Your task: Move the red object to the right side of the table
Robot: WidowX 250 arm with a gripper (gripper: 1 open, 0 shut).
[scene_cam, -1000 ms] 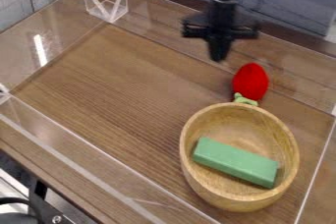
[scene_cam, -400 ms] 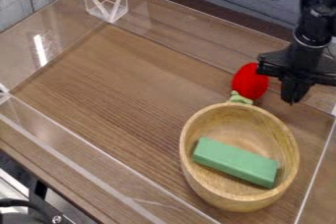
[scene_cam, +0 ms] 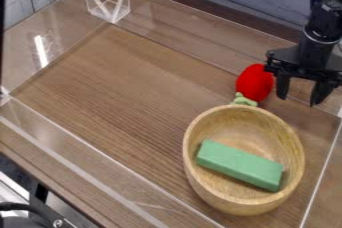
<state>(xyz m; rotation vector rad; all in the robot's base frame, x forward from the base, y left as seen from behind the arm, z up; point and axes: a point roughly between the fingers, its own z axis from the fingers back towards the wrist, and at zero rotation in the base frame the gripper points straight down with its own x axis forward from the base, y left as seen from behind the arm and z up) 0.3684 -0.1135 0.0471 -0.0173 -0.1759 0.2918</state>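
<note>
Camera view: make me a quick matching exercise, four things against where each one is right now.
Things
1. red object
2. green block
3. gripper
4. wooden bowl

Places
A. in the picture's lower right, holding a block
B. at the picture's right, beside the red object
C. between the bowl and the upper edge of the picture, green end toward the bowl
D. lying inside the bowl

Pairs: 1-C, 2-D, 3-B, 4-A
</note>
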